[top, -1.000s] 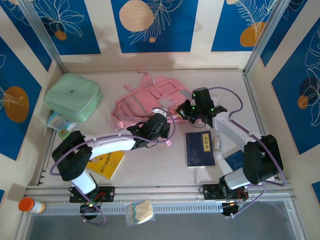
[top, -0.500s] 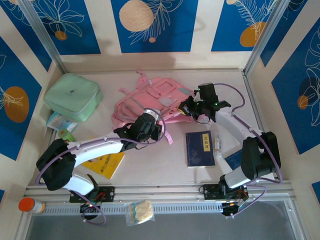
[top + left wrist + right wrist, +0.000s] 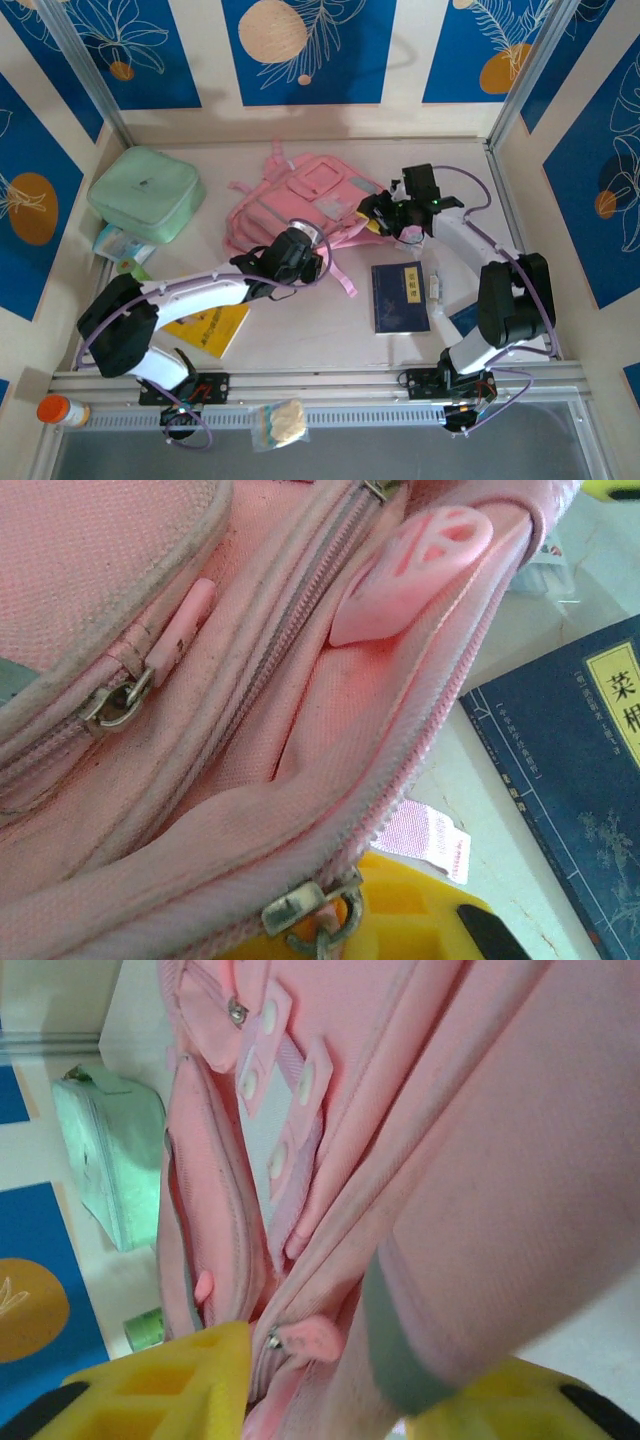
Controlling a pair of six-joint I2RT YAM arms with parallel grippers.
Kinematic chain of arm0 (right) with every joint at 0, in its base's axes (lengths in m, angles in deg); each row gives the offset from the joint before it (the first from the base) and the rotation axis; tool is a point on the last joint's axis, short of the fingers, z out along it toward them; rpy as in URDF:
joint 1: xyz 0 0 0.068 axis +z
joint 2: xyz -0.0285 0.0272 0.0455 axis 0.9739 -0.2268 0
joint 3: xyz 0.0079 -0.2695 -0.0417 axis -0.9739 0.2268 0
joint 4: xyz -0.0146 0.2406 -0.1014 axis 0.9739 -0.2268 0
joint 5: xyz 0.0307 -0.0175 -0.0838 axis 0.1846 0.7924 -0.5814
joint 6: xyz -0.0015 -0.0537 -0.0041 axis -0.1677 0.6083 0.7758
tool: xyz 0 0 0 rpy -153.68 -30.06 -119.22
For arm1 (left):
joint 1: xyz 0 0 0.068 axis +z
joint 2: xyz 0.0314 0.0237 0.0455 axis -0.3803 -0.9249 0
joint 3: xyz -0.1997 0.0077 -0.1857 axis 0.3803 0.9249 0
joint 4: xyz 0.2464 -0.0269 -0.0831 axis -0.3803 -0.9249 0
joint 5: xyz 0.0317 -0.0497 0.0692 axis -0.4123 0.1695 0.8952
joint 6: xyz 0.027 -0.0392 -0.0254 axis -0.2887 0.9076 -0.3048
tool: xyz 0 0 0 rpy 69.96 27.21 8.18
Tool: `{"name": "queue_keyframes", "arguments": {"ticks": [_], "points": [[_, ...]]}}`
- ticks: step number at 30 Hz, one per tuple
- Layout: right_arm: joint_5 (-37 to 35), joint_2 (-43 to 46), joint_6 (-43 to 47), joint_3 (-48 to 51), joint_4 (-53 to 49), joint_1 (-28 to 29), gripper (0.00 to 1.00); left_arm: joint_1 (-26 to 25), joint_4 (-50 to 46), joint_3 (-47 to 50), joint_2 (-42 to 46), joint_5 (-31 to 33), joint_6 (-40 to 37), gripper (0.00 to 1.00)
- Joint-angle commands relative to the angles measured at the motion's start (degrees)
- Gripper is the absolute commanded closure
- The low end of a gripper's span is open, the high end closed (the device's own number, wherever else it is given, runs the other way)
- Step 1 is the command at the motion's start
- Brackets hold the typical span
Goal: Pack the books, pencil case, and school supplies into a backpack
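The right gripper (image 3: 381, 216) has just let its jaws part. In the right wrist view its yellow fingers (image 3: 168, 1384) stand wide apart with a thick fold of the backpack (image 3: 300, 200) bulging between them, so I judge the hold is being given up. Over the same second the bag has turned and slid a little toward 10 o'clock, and the left gripper (image 3: 315, 262) has drawn toward 9 o'clock along the bag's near edge. That gripper stays closed, apparently on the zip pull (image 3: 305, 913) at the rim.

For the task this looks like the opening step near its end: a pocket gapes, but nothing is packed yet. 1 navy book (image 3: 400, 296) lies at 4 o'clock from the bag, the yellow book (image 3: 213, 329) at 7 o'clock, and a 2nd navy book (image 3: 463, 318) sits by the right arm's base.

The left wrist view looks into the pocket (image 3: 330, 695): bare pink lining, nothing inside, with the navy book's cover just beyond the rim at 4 o'clock. The top view does not show that opening. The right wrist view shows snap tabs (image 3: 272, 1035) on the bag, with the mint case (image 3: 108, 1155) at 9 o'clock.
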Motion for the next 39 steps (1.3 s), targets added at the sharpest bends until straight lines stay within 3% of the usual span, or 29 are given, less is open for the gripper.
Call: {"name": "queue_keyframes", "arguments": {"ticks": [1, 7, 12, 17, 27, 30, 39], "points": [[3.46, 5.67, -2.95, 3.99, 0.59, 0.68, 0.46, 0.56, 3.16, -2.68, -1.35, -1.6, 1.58, 1.0], [2.42, 8.79, -12.79, 11.05, 6.78, 6.84, 0.33, 0.56, 3.94, -4.03, -3.63, -3.38, 1.85, 1.0], [0.35, 4.43, -18.67, 11.32, 13.9, 9.65, 0.34, 0.47, 5.45, -3.6, -3.41, -4.34, 2.11, 1.0], [-4.29, 0.92, -16.0, 8.34, 13.07, 10.06, 0.46, 0.36, 6.31, -3.18, -3.11, -6.1, 2.09, 1.0], [-5.11, -2.62, -10.37, 6.5, 11.61, 7.53, 0.89, 0.36, 3.91, -2.91, -2.29, -6.45, 1.24, 1.0], [-4.66, -2.7, -6.47, 4.56, 8.81, 5.33, 0.98, 0.37, 0.55, -1.99, -0.46, -4.84, 0.9, 1.0], [-2.89, -8.39, 6.21, -6.18, 2.06, -1.81, 1.0, 0.64, -9.51, 5.16, 7.84, 0.01, 0.84, 1.0]]}}
